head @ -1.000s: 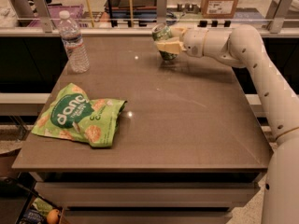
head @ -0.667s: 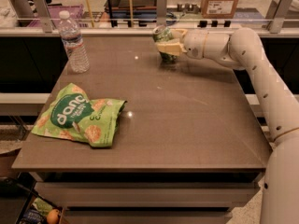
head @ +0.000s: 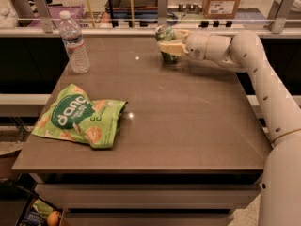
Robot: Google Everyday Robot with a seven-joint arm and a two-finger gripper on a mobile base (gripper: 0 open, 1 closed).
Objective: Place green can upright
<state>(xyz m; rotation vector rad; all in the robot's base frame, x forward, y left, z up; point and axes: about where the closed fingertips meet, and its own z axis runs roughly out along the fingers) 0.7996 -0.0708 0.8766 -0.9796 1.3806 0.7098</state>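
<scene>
The green can (head: 167, 44) stands nearly upright at the far middle of the brown table (head: 188, 121), its base at or just above the surface. My gripper (head: 169, 41) reaches in from the right and is shut on the can, with a cream finger (head: 170, 47) across its front. The white arm (head: 263, 84) runs back along the table's right side.
A clear plastic water bottle (head: 74, 42) stands at the far left. A flat green snack bag (head: 80, 117) lies at the front left. A railing with posts (head: 162, 6) and shelves with boxes run behind the table's far edge.
The gripper with the can has shifted slightly and the can stands a little more upright. The bottle and bag have not moved.
</scene>
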